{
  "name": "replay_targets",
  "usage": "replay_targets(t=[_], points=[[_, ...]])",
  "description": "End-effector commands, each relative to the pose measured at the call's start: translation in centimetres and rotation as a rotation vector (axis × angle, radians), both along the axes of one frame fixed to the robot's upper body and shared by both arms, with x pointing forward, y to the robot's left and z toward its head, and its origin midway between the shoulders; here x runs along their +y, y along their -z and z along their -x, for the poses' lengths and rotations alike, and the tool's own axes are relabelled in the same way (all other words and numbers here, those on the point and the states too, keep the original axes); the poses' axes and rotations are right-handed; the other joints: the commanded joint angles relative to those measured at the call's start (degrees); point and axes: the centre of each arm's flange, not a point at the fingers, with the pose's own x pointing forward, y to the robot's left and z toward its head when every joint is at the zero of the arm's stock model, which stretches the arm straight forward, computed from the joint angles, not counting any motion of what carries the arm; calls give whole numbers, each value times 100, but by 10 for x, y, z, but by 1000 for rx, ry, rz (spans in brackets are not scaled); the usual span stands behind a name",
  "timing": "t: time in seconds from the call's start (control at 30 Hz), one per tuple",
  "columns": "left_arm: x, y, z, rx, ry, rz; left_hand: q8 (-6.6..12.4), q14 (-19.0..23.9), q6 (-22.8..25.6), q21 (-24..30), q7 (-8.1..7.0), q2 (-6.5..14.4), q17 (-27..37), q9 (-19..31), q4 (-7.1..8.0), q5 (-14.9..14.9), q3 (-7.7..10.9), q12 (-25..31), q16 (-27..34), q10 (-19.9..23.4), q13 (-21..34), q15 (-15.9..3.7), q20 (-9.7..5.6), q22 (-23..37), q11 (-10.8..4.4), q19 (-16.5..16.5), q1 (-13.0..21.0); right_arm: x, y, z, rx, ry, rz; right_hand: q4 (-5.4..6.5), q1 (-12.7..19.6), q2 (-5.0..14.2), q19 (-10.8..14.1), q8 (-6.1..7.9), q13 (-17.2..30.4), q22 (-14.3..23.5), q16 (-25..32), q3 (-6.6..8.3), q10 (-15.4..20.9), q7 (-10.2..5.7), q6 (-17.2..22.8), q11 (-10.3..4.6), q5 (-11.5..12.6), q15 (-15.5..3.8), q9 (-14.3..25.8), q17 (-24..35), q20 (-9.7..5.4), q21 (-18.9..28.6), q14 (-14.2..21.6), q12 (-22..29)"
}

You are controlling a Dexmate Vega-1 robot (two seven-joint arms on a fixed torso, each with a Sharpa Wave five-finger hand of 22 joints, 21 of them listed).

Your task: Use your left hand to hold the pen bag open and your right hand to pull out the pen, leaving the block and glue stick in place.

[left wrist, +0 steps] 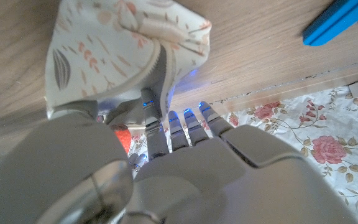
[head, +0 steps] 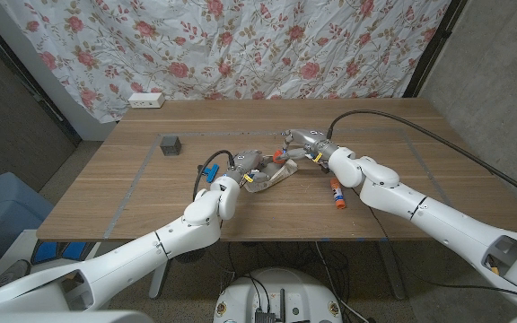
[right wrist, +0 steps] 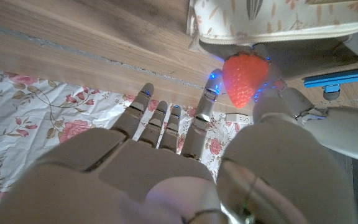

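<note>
The floral fabric pen bag lies mid-table. My left hand is open at its near end; in the left wrist view the fingers are close by the bag's cloth. My right hand is at the bag's far end. There a red strawberry-shaped object sits pinched between its thumb and a fingertip, just under the bag's edge. What is inside the bag is hidden. An orange-and-white pen-like stick lies on the table beside my right forearm.
A dark grey block stands on the table's far left. A blue object lies by my left wrist. A white power strip sits at the back edge under the floral curtain. A black cable runs along my right arm.
</note>
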Motion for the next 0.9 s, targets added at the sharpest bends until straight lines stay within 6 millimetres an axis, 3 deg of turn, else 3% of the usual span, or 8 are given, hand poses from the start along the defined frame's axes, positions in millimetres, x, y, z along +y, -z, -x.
replay_targets(t=[0.03, 0.37, 0.9], points=[[-1, -10, 7, -21, 17, 14, 9, 103, 42, 67, 35, 84, 8, 16, -26, -11, 42, 43, 64, 87, 21, -45, -22, 14, -6, 137, 14, -4, -6, 2, -21, -6, -36, 12, 13, 71, 27, 39, 21, 12, 32, 18, 68, 1, 67, -3, 34, 2, 19, 31, -16, 21, 27, 21], [-2, -13, 10, -42, 19, 18, 37, 322, 194, 88, 51, 359, 7, 25, -48, -15, 170, 77, 84, 276, 19, -29, 24, 17, 25, 331, 164, -9, -10, 2, -41, 9, -57, 13, 22, 83, 33, 44, 21, 12, 33, 11, 93, 7, 82, -6, 26, 5, 1, 34, -21, 15, 35, 13], [1, -18, 13, -68, 26, 51, 71, 426, 372, 88, -62, 533, 4, 35, -65, -20, 247, 89, 80, 390, 21, -49, 25, 20, -42, 429, 262, -22, -13, 4, -66, 54, -100, 14, 35, 99, 38, 55, 21, 12, 34, 4, 124, 8, 109, -7, 20, 6, -21, 37, -19, 9, 41, 5]])
